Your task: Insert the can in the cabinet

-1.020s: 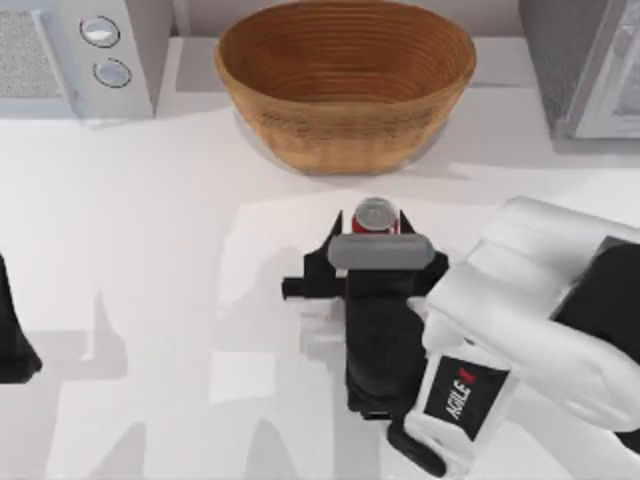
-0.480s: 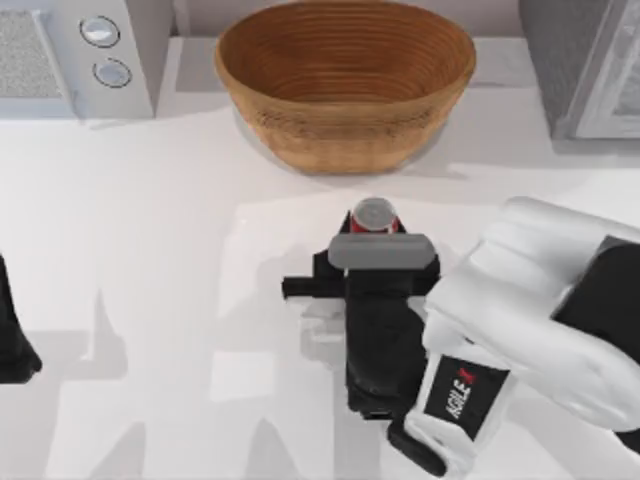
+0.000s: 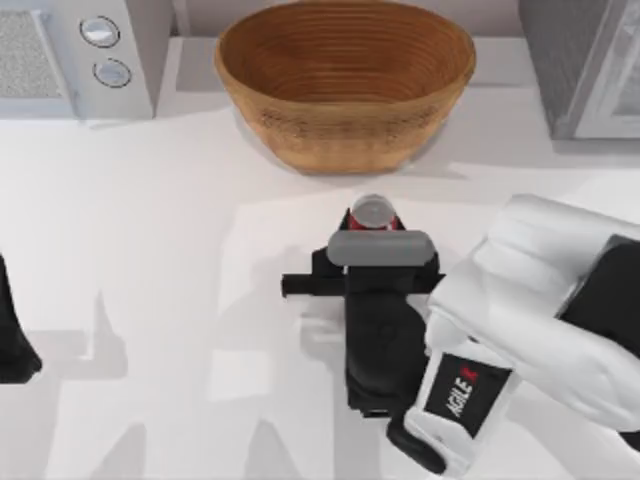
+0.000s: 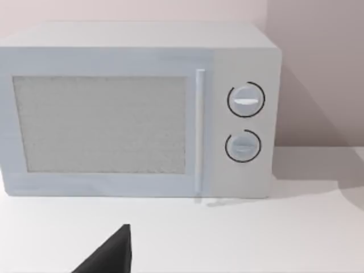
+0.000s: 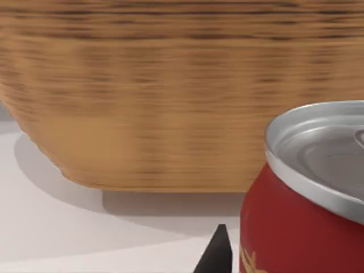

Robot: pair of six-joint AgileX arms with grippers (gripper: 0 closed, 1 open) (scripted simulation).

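Honestly, barely started — the can point(image 3: 372, 212) sits mid-surface just in front of the basket point(image 3: 345, 85), right gripper point(image 3: 372, 228) around it, can't tell if the jaws have clamped. Cabinet point(image 3: 580, 65) is far right, door closed. Left arm point(image 3: 12, 335) parked at the left edge.

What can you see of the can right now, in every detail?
The can is a small red cylinder with a silver, rimmed top and a bit of yellow marking low on its side. It stands upright on the white table, just in front of the wicker basket and apart from it. The right gripper sits right at the can and covers most of its body from above; whether its jaws touch the can cannot be told.
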